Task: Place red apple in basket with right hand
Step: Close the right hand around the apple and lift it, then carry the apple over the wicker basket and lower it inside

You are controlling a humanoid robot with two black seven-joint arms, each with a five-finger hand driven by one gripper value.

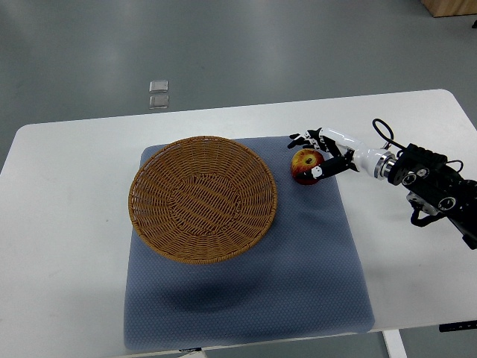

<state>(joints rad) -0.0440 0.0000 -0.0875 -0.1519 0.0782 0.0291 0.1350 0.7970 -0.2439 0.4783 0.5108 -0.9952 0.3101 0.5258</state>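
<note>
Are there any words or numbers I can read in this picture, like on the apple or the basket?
None: nothing readable shows on the red apple, the basket, the blue mat or the white table.
The right robot hand around the apple and its arm carry no legible print.

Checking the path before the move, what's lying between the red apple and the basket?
Nothing but a bare strip of blue mat separates the red apple from the basket rim in the top view.
</note>
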